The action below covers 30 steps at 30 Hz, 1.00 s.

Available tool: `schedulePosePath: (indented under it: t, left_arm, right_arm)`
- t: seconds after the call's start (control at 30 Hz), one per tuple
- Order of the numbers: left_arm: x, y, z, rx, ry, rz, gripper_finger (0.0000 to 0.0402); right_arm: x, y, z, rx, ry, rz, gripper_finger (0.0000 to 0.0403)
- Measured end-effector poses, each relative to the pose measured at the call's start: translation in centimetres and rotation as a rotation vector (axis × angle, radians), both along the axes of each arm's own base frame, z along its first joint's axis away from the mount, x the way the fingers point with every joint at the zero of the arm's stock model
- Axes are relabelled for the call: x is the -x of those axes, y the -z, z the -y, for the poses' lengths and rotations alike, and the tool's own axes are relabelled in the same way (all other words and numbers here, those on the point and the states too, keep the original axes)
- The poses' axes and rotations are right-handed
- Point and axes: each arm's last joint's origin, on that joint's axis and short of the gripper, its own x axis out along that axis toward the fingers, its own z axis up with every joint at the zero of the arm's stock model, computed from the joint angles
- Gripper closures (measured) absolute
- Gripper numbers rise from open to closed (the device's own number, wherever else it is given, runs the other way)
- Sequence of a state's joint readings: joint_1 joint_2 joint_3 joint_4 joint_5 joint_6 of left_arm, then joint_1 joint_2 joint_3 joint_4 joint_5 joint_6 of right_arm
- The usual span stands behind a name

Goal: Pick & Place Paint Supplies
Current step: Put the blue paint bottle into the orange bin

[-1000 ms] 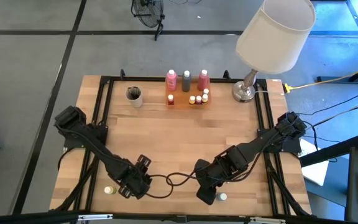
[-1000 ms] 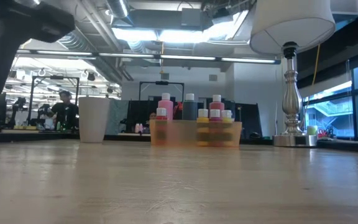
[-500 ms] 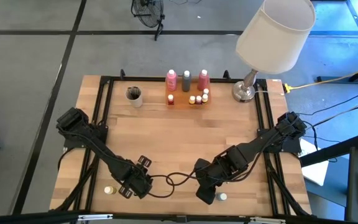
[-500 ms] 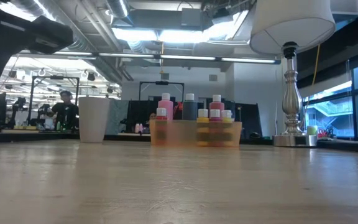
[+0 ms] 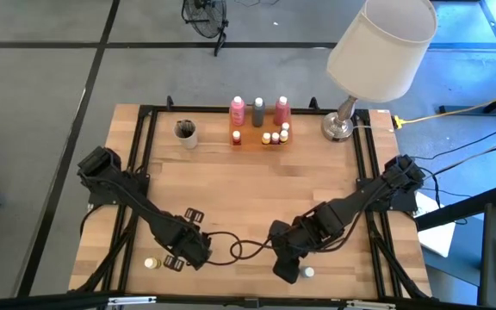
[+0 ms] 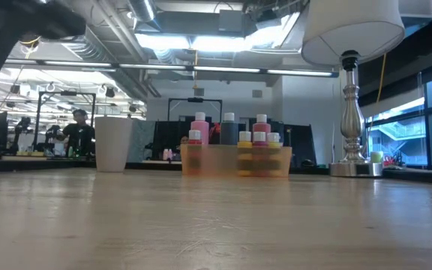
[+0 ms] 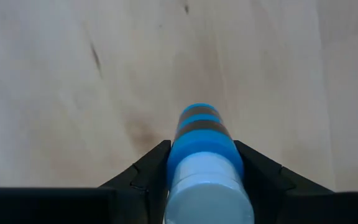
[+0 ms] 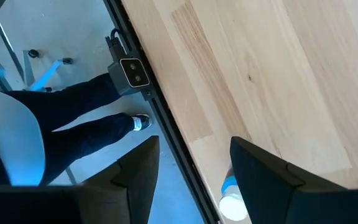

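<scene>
In the left wrist view, the blue bottle (image 7: 205, 168) between the left gripper's (image 7: 202, 163) fingers is cut off by the frame edge, so its cap is partly unseen. In the high view this gripper hides the bottle entirely. In the right wrist view, a white-capped pot (image 8: 231, 202) is half cut off between the right gripper's (image 8: 194, 163) fingers; contact cannot be told. A person's legs (image 8: 73, 118) are cropped there. The brushes in the cup (image 5: 185, 132) are too small to count.
</scene>
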<state>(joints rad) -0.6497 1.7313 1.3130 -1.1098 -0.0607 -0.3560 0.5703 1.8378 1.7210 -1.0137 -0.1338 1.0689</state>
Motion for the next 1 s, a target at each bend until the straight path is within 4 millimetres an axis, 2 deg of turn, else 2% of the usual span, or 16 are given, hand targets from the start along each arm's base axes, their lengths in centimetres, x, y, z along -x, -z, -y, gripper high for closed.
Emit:
schedulePosePath:
  t: [0.17, 0.4, 0.63, 0.77, 0.9, 1.0]
  left_arm:
    - [-0.3, -2.3, -0.7, -0.05, -0.023, -0.021, 0.0257]
    - [-0.9, -5.5, -1.8, -0.077, -0.125, -0.029, 0.0257]
    - [-0.2, -7.3, -2.5, -0.134, -0.201, -0.084, 0.0257]
    - [-0.4, -7.6, -2.7, -0.11, -0.244, -0.088, 0.0257]
    - [-0.8, -8.0, -3.2, -0.079, -0.305, -0.089, 0.0257]
    - [-1.2, -8.6, -3.7, -0.069, -0.344, -0.077, 0.0257]
  right_arm:
    - [0.4, 0.0, -0.5, 0.061, -0.037, 0.045, 0.0201]
    - [0.7, -0.3, -0.7, 0.23, -0.065, 0.165, 0.0201]
    - [0.4, -0.6, 0.0, 0.44, 0.045, 0.277, 0.0205]
    - [-0.1, -3.0, 0.4, 0.549, 0.129, 0.414, 0.0219]
    - [0.1, -7.0, 0.4, 0.695, 0.141, 0.575, 0.0237]
    - [1.1, -9.9, 0.0, 0.741, 0.098, 0.651, 0.0246]
